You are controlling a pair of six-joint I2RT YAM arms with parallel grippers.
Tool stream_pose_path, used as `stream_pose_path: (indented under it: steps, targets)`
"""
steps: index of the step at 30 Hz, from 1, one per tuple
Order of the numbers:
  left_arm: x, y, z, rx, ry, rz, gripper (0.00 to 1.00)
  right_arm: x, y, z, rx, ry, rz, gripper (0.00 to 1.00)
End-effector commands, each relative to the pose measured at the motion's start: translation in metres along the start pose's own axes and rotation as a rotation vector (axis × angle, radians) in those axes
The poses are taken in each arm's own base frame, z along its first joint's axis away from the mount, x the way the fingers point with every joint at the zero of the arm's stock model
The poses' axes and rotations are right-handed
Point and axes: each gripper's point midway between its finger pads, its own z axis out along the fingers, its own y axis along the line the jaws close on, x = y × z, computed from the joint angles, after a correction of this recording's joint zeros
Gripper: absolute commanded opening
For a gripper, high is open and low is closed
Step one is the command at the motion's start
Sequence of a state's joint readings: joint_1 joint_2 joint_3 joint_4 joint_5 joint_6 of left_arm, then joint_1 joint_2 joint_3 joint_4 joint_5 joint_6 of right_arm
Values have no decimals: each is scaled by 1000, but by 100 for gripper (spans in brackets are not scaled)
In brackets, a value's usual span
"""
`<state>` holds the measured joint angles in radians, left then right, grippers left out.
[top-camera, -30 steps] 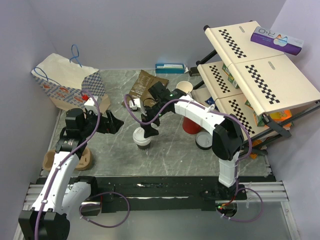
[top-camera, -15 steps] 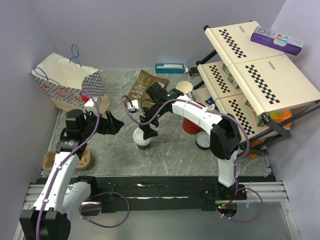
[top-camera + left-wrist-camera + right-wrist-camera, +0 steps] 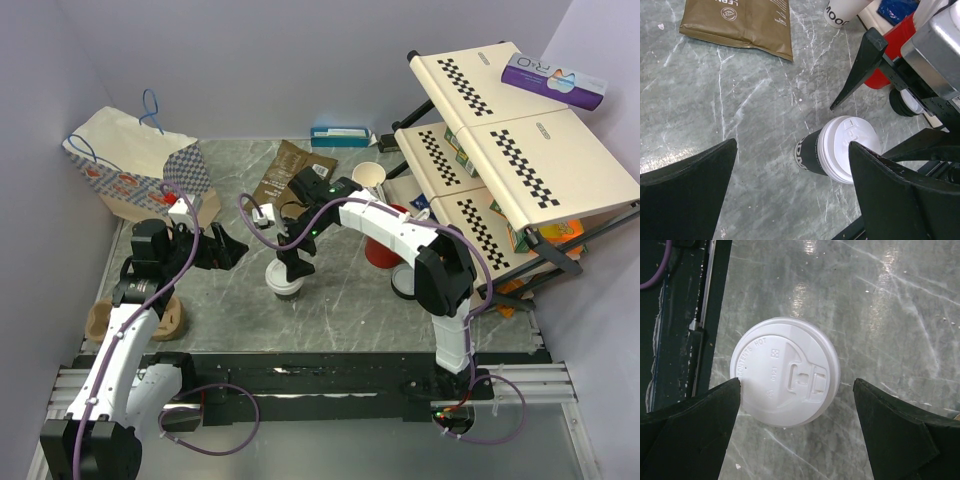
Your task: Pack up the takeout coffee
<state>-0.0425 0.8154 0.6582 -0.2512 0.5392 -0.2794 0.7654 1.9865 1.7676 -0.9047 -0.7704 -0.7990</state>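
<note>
Takeout coffee [image 3: 785, 371] white-lidded, dark-sleeved; table [image 3: 890, 300] grey, white-veined.

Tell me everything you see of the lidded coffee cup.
The takeout coffee is a small cup with a dark wall bearing white lettering, capped by a round white plastic lid with a sip tab and embossed text. It stands upright, lid on, on the grey marbled table. The open right gripper hangs over it, a finger either side, no contact visible.

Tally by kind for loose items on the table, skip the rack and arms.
Lidded takeout coffee: 1
Red cup: 1
Lidless cream cup: 1 showing
Black-and-white round item, kind unclear: 1
Brown pouch: 1
Paper bag: 1
Cardboard carrier: 1
Blue box: 1
Total: 8
</note>
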Motion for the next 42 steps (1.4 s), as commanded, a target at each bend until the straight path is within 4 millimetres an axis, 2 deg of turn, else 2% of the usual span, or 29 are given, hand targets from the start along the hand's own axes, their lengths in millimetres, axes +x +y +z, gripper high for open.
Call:
stream_pose_path:
  steps: [1, 6, 15, 23, 37, 42]
  targets:
    - [-9, -6, -1, 30, -34, 5, 99, -19, 8, -8, -23, -37, -61, 100]
    - [-7, -5, 0, 33, -32, 0, 99, -19, 11, -8, -25, -35, -77, 100]
    - [-5, -6, 1, 45, -22, -6, 99, -28, 1, -11, 80, -70, -130, 100]
    - [-5, -8, 3, 58, -20, -11, 99, -34, 10, -12, 41, -90, -130, 100]
    - [-3, -9, 4, 70, -12, -15, 99, -30, 23, -8, -15, -74, -129, 100]
    - [0, -9, 5, 73, -10, -25, 99, -29, 19, -9, 32, -68, -159, 100]
